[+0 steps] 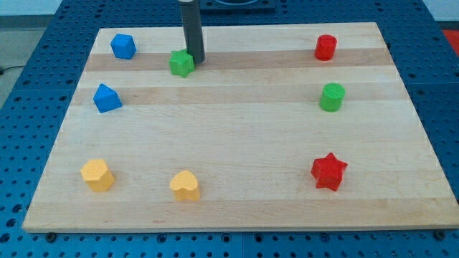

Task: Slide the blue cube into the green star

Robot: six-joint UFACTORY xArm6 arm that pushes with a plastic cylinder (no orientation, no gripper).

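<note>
A small blue cube (123, 46) sits in the upper left of the frame on a pale wooden board (237, 129), one corner turned toward the viewer; no long axis can be made out. To its right, well apart, lies the green star (182, 63). My tip (195, 60) touches the star's right side. The arm carries a plain rod, no claw to open or close.
</note>
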